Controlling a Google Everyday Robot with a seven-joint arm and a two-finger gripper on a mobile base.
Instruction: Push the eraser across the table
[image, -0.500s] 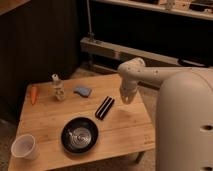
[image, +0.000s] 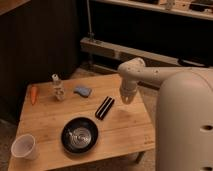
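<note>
robot lab: fingers above wooden table, metal racking.

Eraser on table, right of centre. Gripper just right of eraser's far end. Bowl in front of eraser. Sponge behind it. Bottle left of sponge. Carrot near left edge. Cup at front-left corner.

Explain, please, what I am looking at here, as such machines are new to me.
The big white shape on the right is a robot's body; its one arm reaches over a small wooden table. The single picture looks down from beside that body. The arm ends in a claw, hanging beside the far end of the black eraser; it seems to hold nothing. Also there: a black bowl, a white cup, a carrot, a blue-grey sponge and a small pale bottle.
</note>
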